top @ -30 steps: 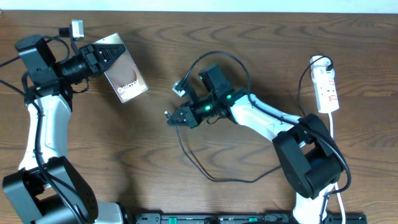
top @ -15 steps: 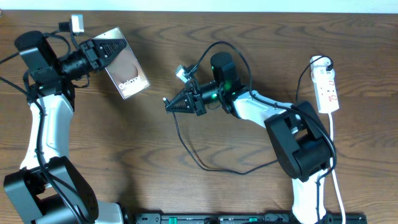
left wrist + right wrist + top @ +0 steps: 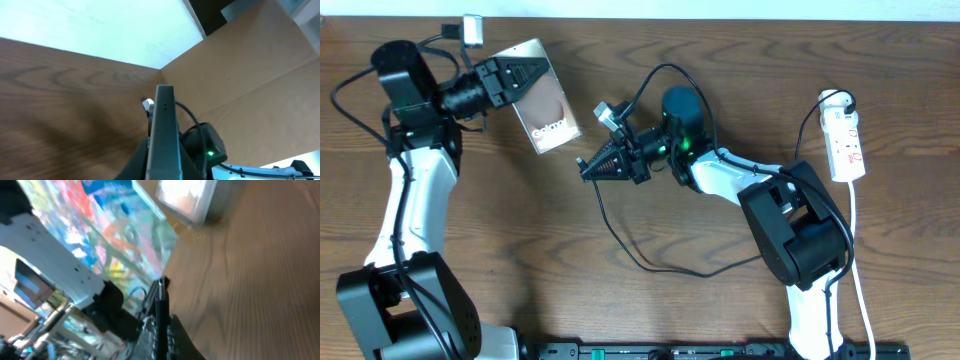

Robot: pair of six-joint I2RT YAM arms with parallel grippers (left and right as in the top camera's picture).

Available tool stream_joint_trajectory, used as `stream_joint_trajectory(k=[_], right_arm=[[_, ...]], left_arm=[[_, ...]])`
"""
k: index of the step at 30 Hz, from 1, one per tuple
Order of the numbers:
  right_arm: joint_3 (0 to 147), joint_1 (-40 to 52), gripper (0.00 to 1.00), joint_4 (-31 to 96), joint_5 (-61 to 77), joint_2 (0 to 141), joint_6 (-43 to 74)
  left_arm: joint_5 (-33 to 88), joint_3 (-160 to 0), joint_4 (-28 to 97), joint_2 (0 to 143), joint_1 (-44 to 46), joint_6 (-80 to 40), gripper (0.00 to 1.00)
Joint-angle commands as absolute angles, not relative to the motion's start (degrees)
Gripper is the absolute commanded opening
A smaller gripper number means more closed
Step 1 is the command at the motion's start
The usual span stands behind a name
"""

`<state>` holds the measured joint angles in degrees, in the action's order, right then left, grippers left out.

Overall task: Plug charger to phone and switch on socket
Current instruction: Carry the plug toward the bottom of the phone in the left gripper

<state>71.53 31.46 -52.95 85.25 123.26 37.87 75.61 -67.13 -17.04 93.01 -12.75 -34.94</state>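
My left gripper (image 3: 525, 75) is shut on the phone (image 3: 548, 100), a shiny silver slab with white lettering, and holds it lifted at the upper left. In the left wrist view the phone (image 3: 164, 130) shows edge-on between my fingers. My right gripper (image 3: 592, 165) is shut on the charger (image 3: 620, 235), a thin black cable, with its tip pointing left towards the phone's lower edge, a small gap apart. In the right wrist view the cable end (image 3: 161, 305) stands between my fingers and the phone (image 3: 187, 197) is ahead. The socket (image 3: 845, 140) lies at the far right.
The black cable loops across the table below my right arm and passes under it (image 3: 660, 72). The strip's white cord (image 3: 853, 260) runs down the right edge. A small camera module (image 3: 472, 28) sits by the left arm at the top.
My left gripper has carried the phone to the right, closer to the cable tip. My right gripper has swung up and turned left with the cable held in it.
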Motion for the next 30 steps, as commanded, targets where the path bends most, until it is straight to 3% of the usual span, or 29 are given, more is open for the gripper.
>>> stream_joint_trajectory(k=[1, 30], right_arm=[[72.0, 31.6, 0.01, -58.4, 85.8, 123.3, 46.4], [72.0, 30.3, 0.01, -63.2, 84.5, 123.3, 48.9]], left_arm=[[75.3, -68.5, -19.0, 92.5, -11.4, -36.5, 0.07], [75.5, -68.5, -19.6, 92.5, -8.1, -39.0, 0.07]])
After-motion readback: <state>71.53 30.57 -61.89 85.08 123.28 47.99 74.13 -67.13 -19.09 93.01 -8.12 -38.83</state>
